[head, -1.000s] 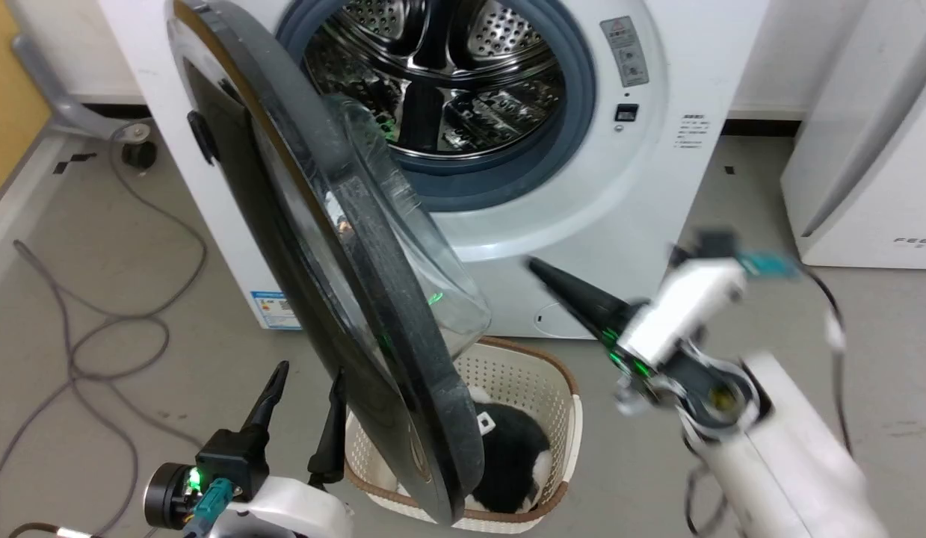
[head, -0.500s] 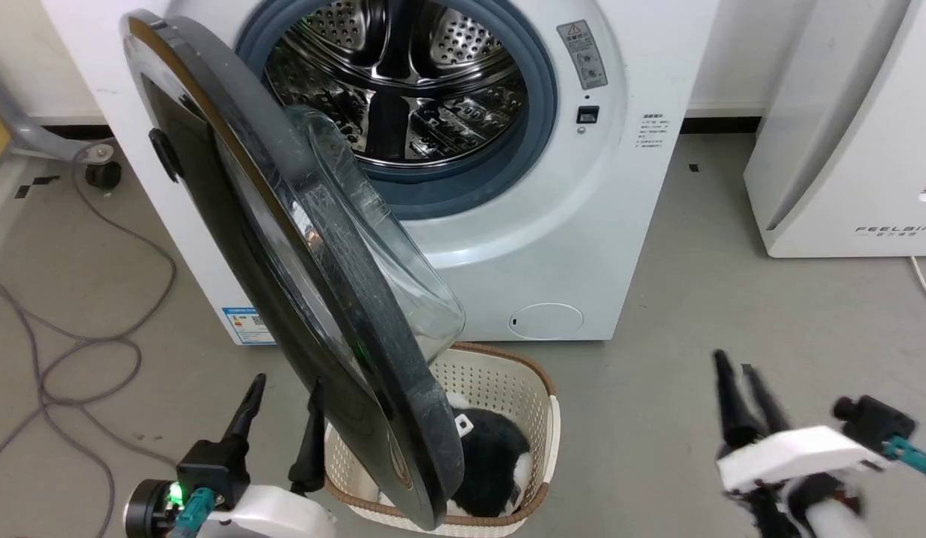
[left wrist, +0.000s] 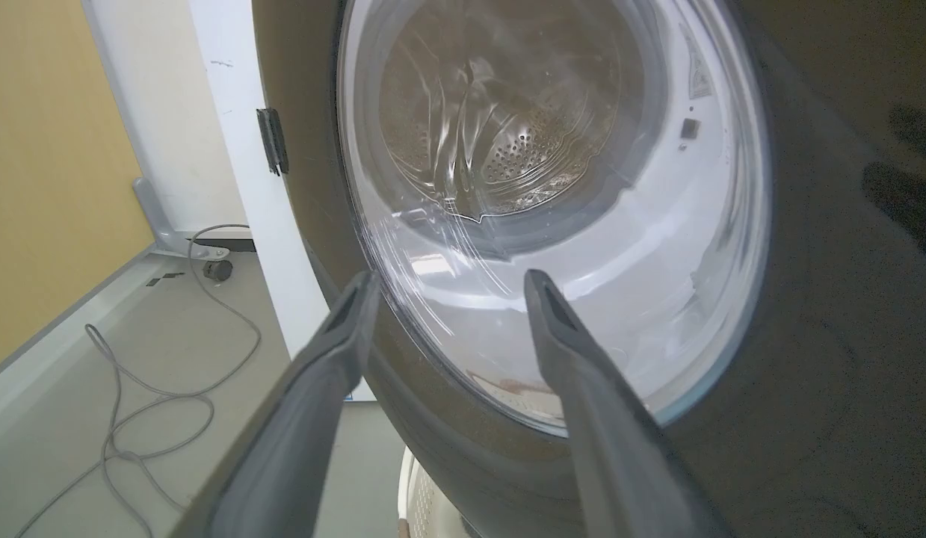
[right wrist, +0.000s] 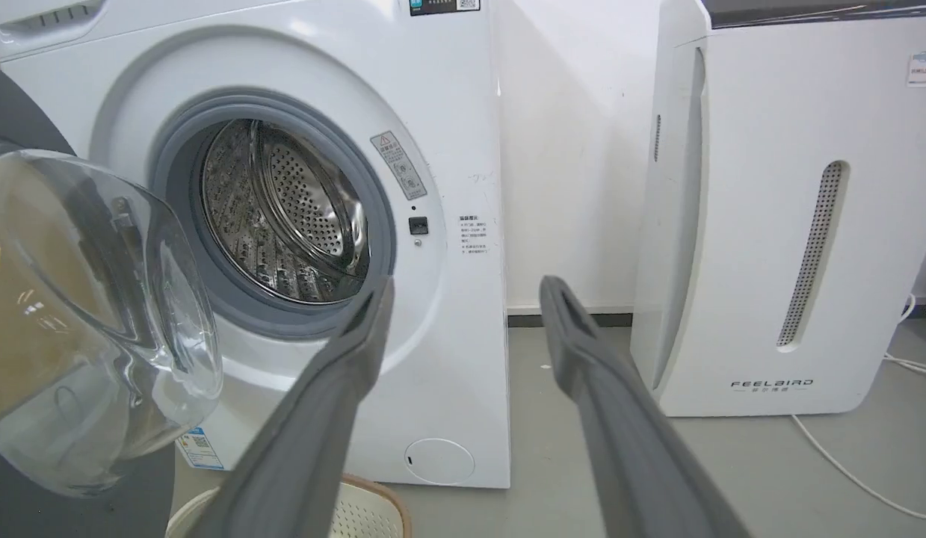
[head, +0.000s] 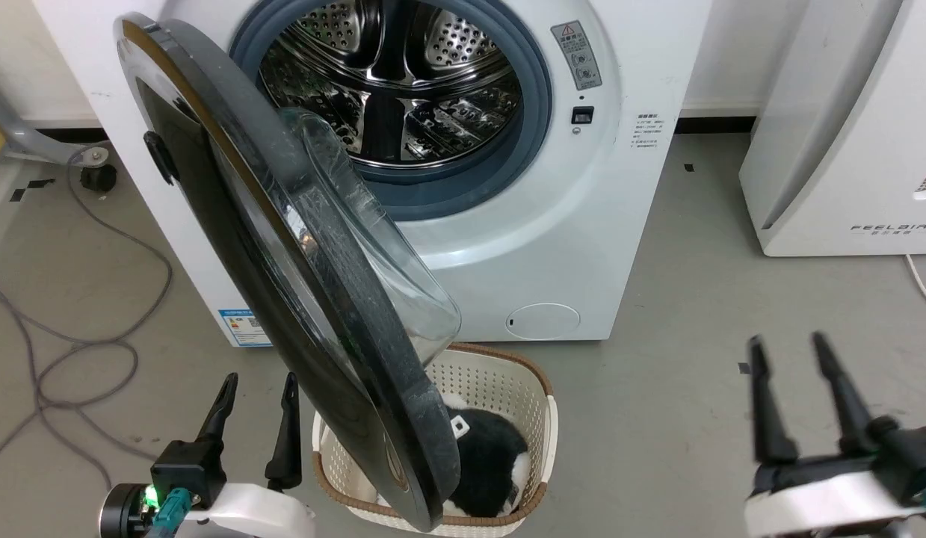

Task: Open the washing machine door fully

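— What do we have ahead of our right gripper [right wrist: 468,288]?
— Its two long dark fingers stand wide apart. Behind them we see the big white front-loading washing machine [right wrist: 448,149], its perforated steel drum [right wrist: 283,217] exposed.
— And the large round washing machine door [right wrist: 96,321]?
— At our left, swung out, its clear domed glass bowl bulging toward the drum. To our right stands a plain white FEELBIRD appliance [right wrist: 739,224], apart from the washer.

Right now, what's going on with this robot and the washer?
A two-armed robot is working on opening the washing machine door, which stands swung out partway from the washing machine, drum exposed, above a laundry basket. Its left gripper is open, close by the door's glossy outer face; its right gripper is open too, off to the right over the floor. Neither holds anything.
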